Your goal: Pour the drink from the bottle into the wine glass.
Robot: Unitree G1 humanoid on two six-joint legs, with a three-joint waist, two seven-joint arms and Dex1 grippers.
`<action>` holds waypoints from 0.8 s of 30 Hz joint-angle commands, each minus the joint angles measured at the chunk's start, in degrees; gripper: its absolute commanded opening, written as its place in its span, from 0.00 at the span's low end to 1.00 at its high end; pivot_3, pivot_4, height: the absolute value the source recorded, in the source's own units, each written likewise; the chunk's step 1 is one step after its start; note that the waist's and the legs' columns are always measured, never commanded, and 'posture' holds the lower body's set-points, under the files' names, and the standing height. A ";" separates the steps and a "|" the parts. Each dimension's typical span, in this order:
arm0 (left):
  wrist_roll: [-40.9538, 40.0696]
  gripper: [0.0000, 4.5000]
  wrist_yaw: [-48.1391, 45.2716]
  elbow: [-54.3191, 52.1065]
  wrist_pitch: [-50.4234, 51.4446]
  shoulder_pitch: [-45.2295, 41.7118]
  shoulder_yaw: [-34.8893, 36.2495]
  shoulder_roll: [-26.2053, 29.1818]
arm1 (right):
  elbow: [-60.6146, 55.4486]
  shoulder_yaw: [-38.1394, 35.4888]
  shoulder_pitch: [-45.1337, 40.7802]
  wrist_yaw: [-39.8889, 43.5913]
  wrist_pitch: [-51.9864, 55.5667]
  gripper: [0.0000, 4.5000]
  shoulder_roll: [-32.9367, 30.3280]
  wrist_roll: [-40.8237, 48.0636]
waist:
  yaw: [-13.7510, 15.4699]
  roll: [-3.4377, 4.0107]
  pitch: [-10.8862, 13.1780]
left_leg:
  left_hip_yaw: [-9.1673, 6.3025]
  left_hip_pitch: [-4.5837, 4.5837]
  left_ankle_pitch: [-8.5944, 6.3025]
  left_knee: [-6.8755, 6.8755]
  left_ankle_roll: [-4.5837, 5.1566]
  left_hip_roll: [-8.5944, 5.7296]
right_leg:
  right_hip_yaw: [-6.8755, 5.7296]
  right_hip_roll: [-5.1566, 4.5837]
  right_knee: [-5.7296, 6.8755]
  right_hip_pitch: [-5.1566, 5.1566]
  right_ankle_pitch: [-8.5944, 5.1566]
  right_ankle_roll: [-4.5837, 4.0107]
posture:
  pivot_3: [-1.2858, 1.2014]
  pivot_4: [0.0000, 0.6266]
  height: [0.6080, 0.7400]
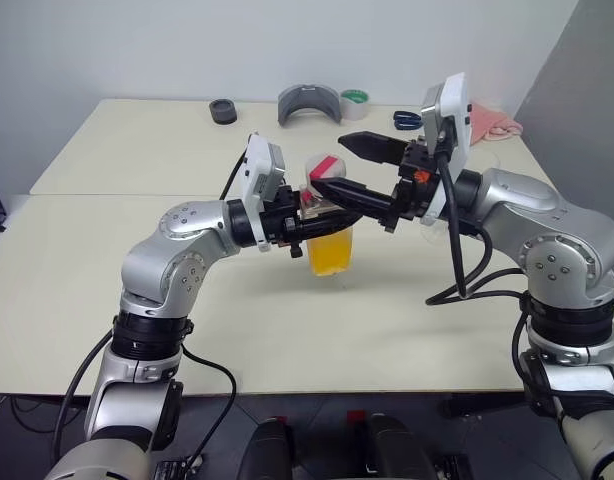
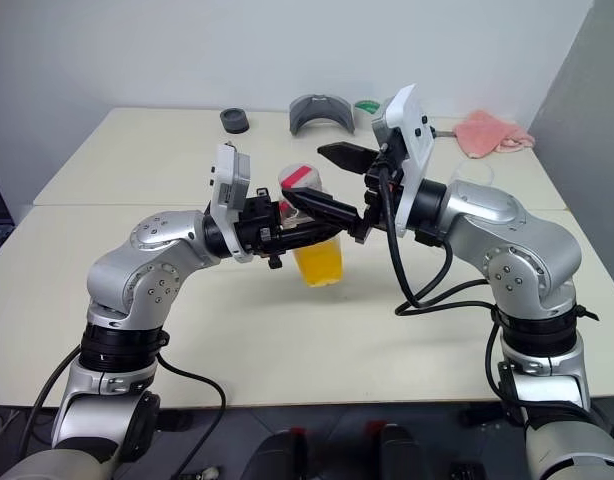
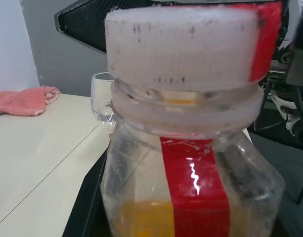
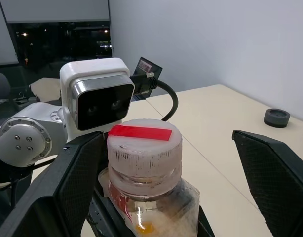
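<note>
My left gripper (image 1: 305, 224) is shut on the bottle (image 1: 328, 225), holding it upright above the table. The bottle is clear plastic with a red stripe (image 3: 196, 182). The orange drink (image 1: 330, 250) fills its lower part. Its white cap (image 4: 144, 148) with a red strip is on. My right gripper (image 1: 329, 165) is open, with one black finger (image 4: 75, 187) on each side of the cap and a gap to each. The wine glass (image 3: 103, 96) stands on the table behind the bottle in the left wrist view.
The cream table (image 1: 107, 290) has a seam running across it. At its far edge lie a small black ring (image 1: 223, 110), a grey curved piece (image 1: 309, 103), a green-and-white tape roll (image 1: 354, 99) and a pink cloth (image 2: 492, 130).
</note>
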 commanded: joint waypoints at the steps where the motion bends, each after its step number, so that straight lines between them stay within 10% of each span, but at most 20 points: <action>1: -1.00 0.39 0.13 -2.62 -0.23 -0.74 0.55 -0.19 | -0.06 -0.70 -1.64 0.48 -1.93 0.99 0.26 -1.21 | 0.00 0.00 0.00 | 0.00 0.00 0.00 0.00 0.00 0.00 | -0.01 0.00 0.00 0.00 0.00 0.00 | 0.52 0.24 1.00; 24: -0.92 0.39 0.61 -3.29 0.08 -0.44 0.54 -0.70 | 1.53 0.38 -3.29 1.89 -2.37 0.99 3.34 -4.57 | 0.00 0.00 0.00 | 0.00 0.00 0.00 0.00 0.00 0.00 | -0.01 0.00 0.01 0.00 0.00 0.00 | 0.52 0.24 1.00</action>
